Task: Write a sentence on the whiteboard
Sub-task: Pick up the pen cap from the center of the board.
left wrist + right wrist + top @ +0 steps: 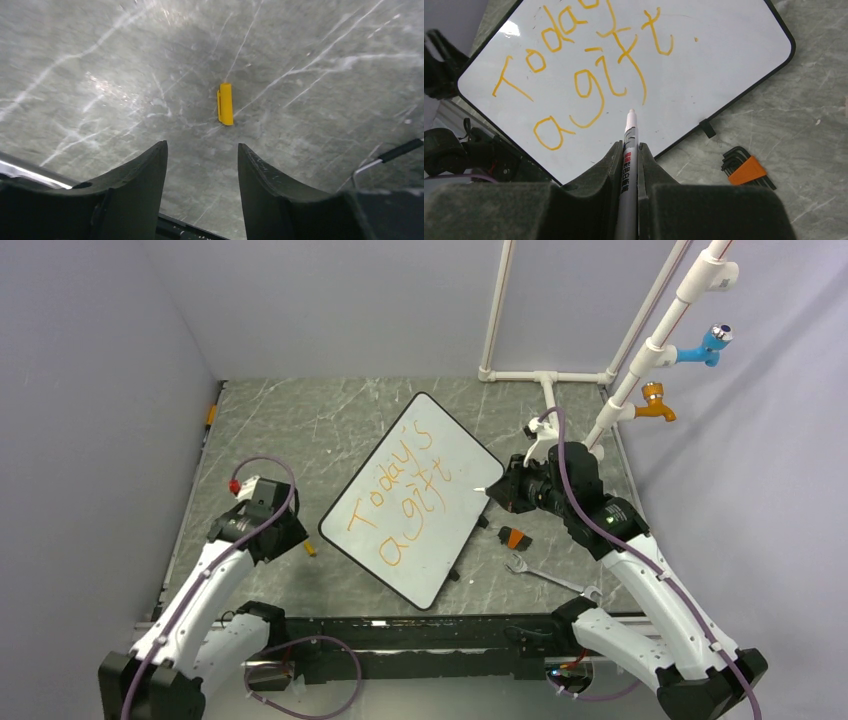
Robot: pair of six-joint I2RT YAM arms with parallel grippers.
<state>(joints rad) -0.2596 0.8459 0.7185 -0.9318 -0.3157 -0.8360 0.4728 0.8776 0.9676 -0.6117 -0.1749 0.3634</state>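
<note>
Your right pincer (630, 150) clamps a slim white marker (630, 127); the glossy round-cornered whiteboard (724, 50) lies just ahead, its orange sentence (624, 52) beyond the tip.

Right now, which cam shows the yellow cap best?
Left wrist: the yellow cap lies mid-frame on the table, clip visible. Top external shows it as a speck beside the whiteboard. Right wrist doesn't show it.

The tabletop (300, 420) is a grey marbled surface with pale veins. The whiteboard (455, 525) lies on its middle, turned diagonally. Just left of the board's left corner lies a small yellow cap (225, 104). To the right of the board lie a hex key set (746, 170) in an orange holder and, closer to the near edge, a silver wrench (550, 578)
</note>
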